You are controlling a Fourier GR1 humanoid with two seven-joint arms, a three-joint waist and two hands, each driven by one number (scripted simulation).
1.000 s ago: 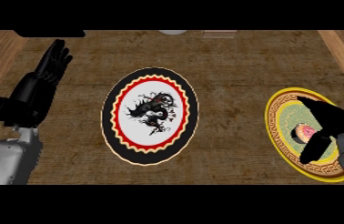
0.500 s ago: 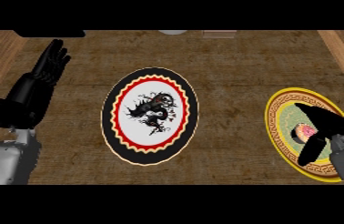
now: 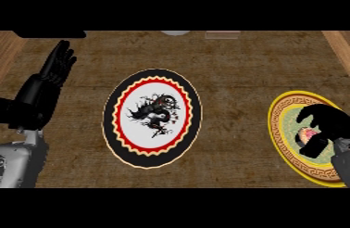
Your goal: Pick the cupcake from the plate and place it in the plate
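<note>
Head view shows the pink cupcake (image 3: 309, 135) at 3 o'clock on the yellow-rimmed plate (image 3: 282, 129), with the right hand (image 3: 327, 125) curled round it, so the grasp looks begun but the lift is not yet done. Carrying it to the black-rimmed plate (image 3: 152, 117) at the surface's (image 3: 232, 65) centre is left, while the left hand (image 3: 48, 83) rests open at 9 o'clock.

Open worktop (image 3: 232, 65) separates my black-rimmed plate (image 3: 153, 117) at centre from the yellow-rimmed plate (image 3: 305, 138) at right; nothing stands in that lane; my left hand (image 3: 48, 85), fingers straight, occupies the left margin; small objects line the far edge, too indistinct to identify.
</note>
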